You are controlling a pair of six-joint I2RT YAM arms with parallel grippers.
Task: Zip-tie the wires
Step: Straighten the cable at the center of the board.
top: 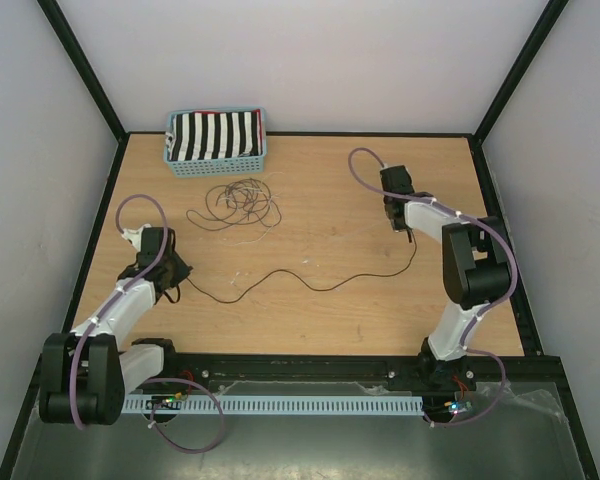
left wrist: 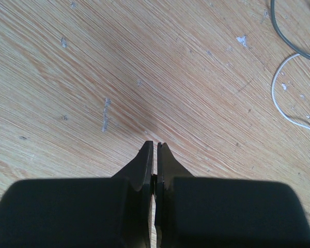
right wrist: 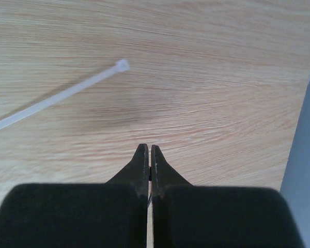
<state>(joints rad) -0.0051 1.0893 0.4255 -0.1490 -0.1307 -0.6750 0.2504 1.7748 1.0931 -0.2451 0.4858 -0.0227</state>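
Evidently little is done: most of the wires [top: 242, 203] lie in a loose, unbundled tangle on the surface [top: 360, 180] near the basket [top: 216, 168]. One long black strand [top: 325, 288] runs from the left pincer [left wrist: 155, 150] to the right pincer [right wrist: 149, 150]. Both have their jaws pressed together, but whether they pinch its ends cannot be told. The white zip tie [right wrist: 67, 93] lies flat ahead of the right pincer, looped round nothing. Gathering and cinching remain.

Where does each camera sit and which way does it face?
Top external: above, behind the bases, looking down on table, wires, both arms.
Left wrist: on that arm, looking down past the shut left gripper at wood, wires.
Right wrist: likewise, past the shut right gripper at a zip tie.
All share the table.
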